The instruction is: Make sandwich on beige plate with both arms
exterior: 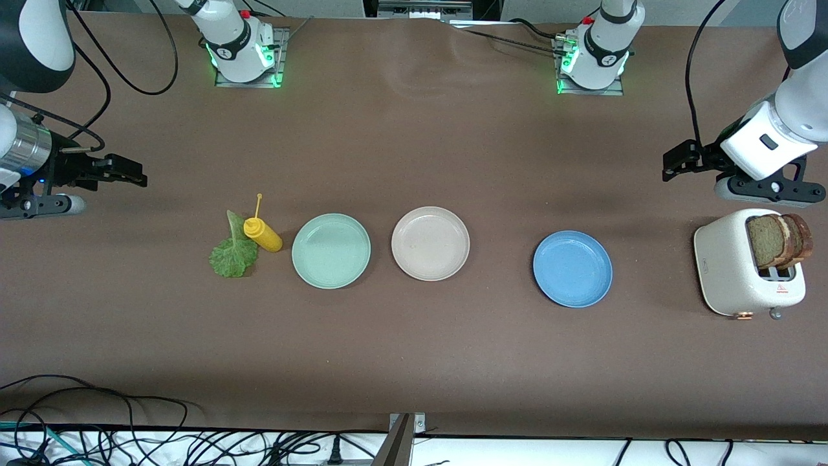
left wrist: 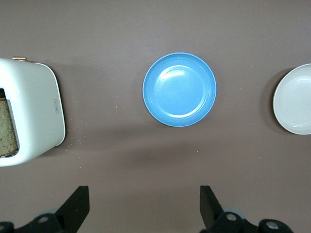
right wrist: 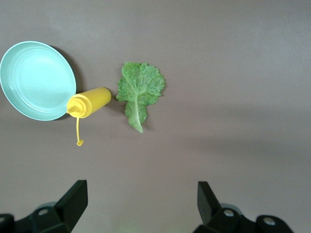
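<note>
Plain brown table (exterior: pixel 414 362), cables along its near edge, beige plate (exterior: pixel 430 243) bare mid-table between mint and blue plates, bread (exterior: pixel 776 241) in toaster (exterior: pixel 737 272), lettuce (exterior: pixel 234 252) beside mustard bottle (exterior: pixel 262 234), no readable writing, my left jaws (left wrist: pixel 143 206) and right jaws (right wrist: pixel 141 204) wide open, holding nothing.

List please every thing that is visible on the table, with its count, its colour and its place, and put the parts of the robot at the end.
beige plate: one, pale beige, mid-table, empty, between the other two plates.
mint green plate: one, mint green, beside the beige plate toward the right arm's end.
blue plate: one, blue, toward the left arm's end.
mustard bottle: one, yellow, lying on its side between the green plate and the lettuce.
lettuce leaf: one, green, flat on the table beside the bottle.
toaster: one, white, at the left arm's end.
bread slices: brown, standing in the toaster's slots.
left gripper: black, open, empty, over the table near the toaster.
right gripper: black, open, empty, over the right arm's end.
</note>
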You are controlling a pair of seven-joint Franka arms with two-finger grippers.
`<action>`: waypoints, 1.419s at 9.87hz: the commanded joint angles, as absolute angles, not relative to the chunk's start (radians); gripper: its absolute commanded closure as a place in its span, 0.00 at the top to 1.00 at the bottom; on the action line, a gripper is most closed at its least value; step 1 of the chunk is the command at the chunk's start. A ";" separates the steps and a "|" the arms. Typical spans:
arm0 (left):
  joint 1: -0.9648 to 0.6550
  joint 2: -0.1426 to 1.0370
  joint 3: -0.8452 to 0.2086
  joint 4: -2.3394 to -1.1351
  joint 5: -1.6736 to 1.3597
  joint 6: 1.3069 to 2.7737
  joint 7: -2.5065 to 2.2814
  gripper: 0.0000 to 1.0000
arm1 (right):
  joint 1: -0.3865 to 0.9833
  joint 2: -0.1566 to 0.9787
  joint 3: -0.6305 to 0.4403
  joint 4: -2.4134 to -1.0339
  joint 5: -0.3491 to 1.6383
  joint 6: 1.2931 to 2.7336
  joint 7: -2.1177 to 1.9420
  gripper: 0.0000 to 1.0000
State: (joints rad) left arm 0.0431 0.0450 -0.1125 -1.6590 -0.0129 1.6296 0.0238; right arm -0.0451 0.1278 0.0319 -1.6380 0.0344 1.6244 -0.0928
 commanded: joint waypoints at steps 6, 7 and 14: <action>0.041 0.046 -0.117 -1.643 0.002 1.612 0.035 1.00 | -0.051 0.127 0.028 -1.632 0.052 1.617 -0.115 1.00; 0.038 0.046 -0.117 -1.640 0.002 1.612 0.034 1.00 | -0.051 0.127 0.026 -1.632 0.052 1.617 -0.124 1.00; 0.038 0.046 -0.117 -1.638 0.000 1.612 0.034 1.00 | -0.051 0.130 0.026 -1.632 0.052 1.617 -0.127 1.00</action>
